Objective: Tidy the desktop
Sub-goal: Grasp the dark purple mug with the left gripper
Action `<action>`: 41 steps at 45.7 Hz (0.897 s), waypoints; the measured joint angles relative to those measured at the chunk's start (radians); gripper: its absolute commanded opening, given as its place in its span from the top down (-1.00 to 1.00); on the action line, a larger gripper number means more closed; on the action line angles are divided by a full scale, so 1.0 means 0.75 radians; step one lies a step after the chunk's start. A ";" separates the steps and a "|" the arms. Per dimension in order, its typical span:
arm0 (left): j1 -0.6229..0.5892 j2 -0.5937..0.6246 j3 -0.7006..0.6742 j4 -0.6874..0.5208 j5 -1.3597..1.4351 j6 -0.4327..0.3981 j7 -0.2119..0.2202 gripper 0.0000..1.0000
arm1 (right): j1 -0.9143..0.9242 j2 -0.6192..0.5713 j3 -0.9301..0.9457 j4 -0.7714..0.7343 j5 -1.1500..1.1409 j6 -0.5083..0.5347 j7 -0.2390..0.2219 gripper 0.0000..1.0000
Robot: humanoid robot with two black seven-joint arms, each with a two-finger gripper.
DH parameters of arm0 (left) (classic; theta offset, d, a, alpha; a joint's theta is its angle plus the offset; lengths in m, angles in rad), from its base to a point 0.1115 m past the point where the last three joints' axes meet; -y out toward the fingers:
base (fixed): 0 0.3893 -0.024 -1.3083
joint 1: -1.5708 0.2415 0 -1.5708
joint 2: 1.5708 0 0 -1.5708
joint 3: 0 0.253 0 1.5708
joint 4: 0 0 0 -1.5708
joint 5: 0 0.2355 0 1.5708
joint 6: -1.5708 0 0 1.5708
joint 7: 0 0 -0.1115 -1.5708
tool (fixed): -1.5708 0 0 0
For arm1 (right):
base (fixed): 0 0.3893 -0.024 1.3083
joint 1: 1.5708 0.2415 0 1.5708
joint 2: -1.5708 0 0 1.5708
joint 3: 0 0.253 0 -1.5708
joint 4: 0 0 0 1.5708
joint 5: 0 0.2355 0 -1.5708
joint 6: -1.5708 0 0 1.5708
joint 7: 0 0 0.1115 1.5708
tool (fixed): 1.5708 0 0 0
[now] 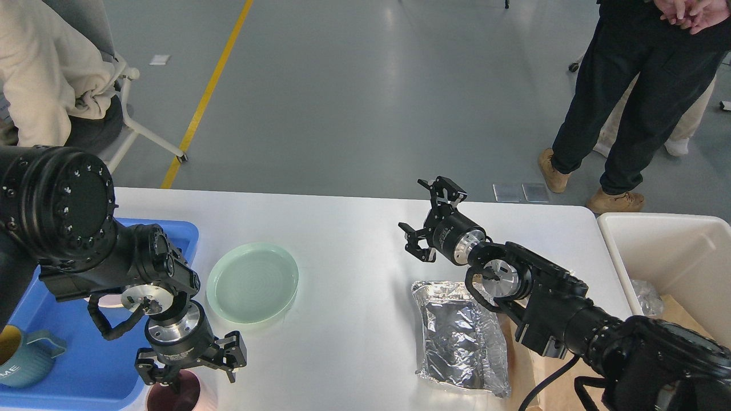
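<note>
The tabletop fills the lower half of the head view, running between the blue tray at the robot's left and the cream bin at its right. Loose items on it: a pale green plate left of centre, a dark red cup at the near edge just beside the tray, and a crumpled foil bag right of centre.

The left gripper points downward directly above the cup, its jaws spread wide and holding nothing; one finger overlaps the cup's rim in this view (contact cannot be confirmed). The right gripper hangs above the tabletop beyond the foil bag, jaws also wide open and empty.

Step in hand, as judged: pickup of the cup by the left arm, approach phase. The tray already carries a blue-green mug, so it is the likely destination.

Next move calls for:
- lowering the left gripper so the fingers straddle the cup wall;
- closing firmly;
- lifting clear of the tray's raised lip before moving over it.
</note>
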 measured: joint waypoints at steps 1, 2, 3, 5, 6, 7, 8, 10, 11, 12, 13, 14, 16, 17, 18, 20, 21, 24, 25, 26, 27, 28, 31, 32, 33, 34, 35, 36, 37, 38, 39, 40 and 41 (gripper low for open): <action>0.000 0.000 0.000 0.000 0.000 -0.012 0.001 -0.04 | 0.000 0.000 0.000 0.000 0.000 0.000 0.000 -1.00; 0.000 -0.001 0.000 0.000 0.001 -0.025 0.002 0.02 | 0.000 0.000 0.000 0.000 0.000 0.000 0.000 -1.00; 0.001 -0.001 0.000 0.000 0.001 -0.043 0.004 0.09 | 0.000 0.000 0.000 0.000 0.000 0.000 0.000 -1.00; 0.001 -0.002 0.000 0.000 0.002 -0.073 0.006 0.21 | 0.000 0.000 0.000 0.000 0.000 0.000 0.000 -1.00; 0.002 -0.002 0.000 0.000 0.002 -0.087 0.006 0.28 | 0.000 0.000 0.000 0.000 0.000 0.000 0.000 -1.00; 0.002 -0.002 0.000 0.000 0.002 -0.105 0.007 0.35 | 0.000 0.000 0.000 0.000 0.000 0.000 0.000 -1.00; 0.002 -0.002 0.000 0.000 0.002 -0.119 0.007 0.41 | 0.000 0.000 0.000 0.000 0.000 0.000 0.000 -1.00; 0.002 -0.002 0.001 0.000 0.002 -0.147 0.008 0.49 | 0.000 0.000 0.000 0.000 0.000 0.000 0.000 -1.00; 0.002 -0.002 0.002 0.000 0.002 -0.158 0.008 0.53 | 0.000 0.000 0.000 0.000 0.000 0.000 0.000 -1.00; 0.002 -0.002 0.003 0.000 0.002 -0.169 0.009 0.56 | 0.000 0.000 0.000 0.000 0.000 0.000 0.000 -1.00; 0.002 -0.001 0.004 0.000 0.002 -0.178 0.009 0.57 | 0.000 0.000 0.000 0.000 0.000 0.000 0.000 -1.00; 0.002 0.000 0.006 0.000 0.002 -0.188 0.011 0.59 | 0.000 0.000 0.000 0.000 0.000 0.000 0.000 -1.00; 0.001 0.004 0.008 0.000 0.002 -0.202 0.013 0.61 | 0.000 0.000 0.000 0.000 0.000 0.000 0.000 -1.00; 0.001 0.006 0.009 0.000 0.003 -0.209 0.013 0.64 | 0.000 0.000 0.000 0.000 0.000 0.000 0.000 -1.00; 0.000 0.008 0.009 0.000 0.004 -0.212 0.013 0.67 | 0.000 0.000 0.000 0.000 0.000 0.000 0.000 -1.00; -0.001 0.011 0.011 0.000 0.006 -0.217 0.014 0.77 | 0.000 0.000 0.000 0.000 0.000 0.000 0.000 -1.00; -0.001 0.012 0.011 0.000 0.008 -0.219 0.014 0.80 | 0.000 0.000 0.000 0.000 0.000 0.000 0.000 -1.00; -0.001 0.014 0.012 0.000 0.011 -0.223 0.016 0.84 | 0.000 0.000 0.000 0.000 0.000 0.000 0.000 -1.00; -0.001 0.015 0.013 0.000 0.011 -0.225 0.017 0.86 | 0.000 0.000 0.000 0.000 0.000 0.000 0.000 -1.00; -0.002 0.017 0.015 0.000 0.012 -0.226 0.019 0.88 | 0.000 0.000 0.000 0.000 0.000 0.000 0.000 -1.00; -0.002 0.018 0.018 0.000 0.012 -0.228 0.021 0.90 | 0.000 0.000 0.000 0.000 0.000 0.000 0.000 -1.00; -0.002 0.019 0.021 0.000 0.012 -0.231 0.024 0.91 | 0.000 0.000 0.000 0.000 0.000 0.000 0.000 -1.00; -0.002 0.021 0.026 0.000 0.012 -0.244 0.030 0.97 | 0.000 0.000 0.000 0.000 0.000 0.000 0.000 -1.00; -0.003 0.022 0.027 0.000 0.012 -0.249 0.031 0.97 | 0.000 0.000 0.000 0.000 0.000 0.000 0.000 -1.00; -0.004 0.022 0.028 0.000 0.012 -0.256 0.032 0.98 | 0.000 0.000 0.000 0.000 0.000 0.000 0.000 -1.00; -0.005 0.023 0.028 0.000 0.012 -0.261 0.032 0.98 | 0.000 0.000 0.000 0.000 0.000 0.000 0.000 -1.00; -0.005 0.023 0.029 0.000 0.013 -0.266 0.033 0.98 | 0.000 0.000 0.000 0.000 0.000 0.000 0.000 -1.00; -0.006 0.023 0.029 0.000 0.012 -0.272 0.033 0.98 | 0.000 0.000 0.000 0.000 0.000 0.000 0.000 -1.00; -0.006 0.023 0.029 0.000 0.012 -0.275 0.033 0.98 | 0.000 0.000 0.000 0.000 0.000 0.000 0.000 -1.00; -0.006 0.023 0.030 0.000 0.012 -0.277 0.034 0.98 | 0.000 0.000 0.000 0.000 0.000 0.000 0.000 -1.00; -0.006 0.023 0.030 0.001 0.012 -0.279 0.034 0.99 | 0.000 0.000 0.000 0.000 0.000 0.000 0.000 -1.00; -0.006 0.023 0.030 0.001 0.012 -0.280 0.034 0.99 | 0.000 0.000 0.000 0.000 0.000 0.000 0.000 -1.00; -0.006 0.023 0.031 0.001 0.012 -0.281 0.034 0.99 | 0.000 0.000 0.000 0.000 0.000 0.000 0.000 -1.00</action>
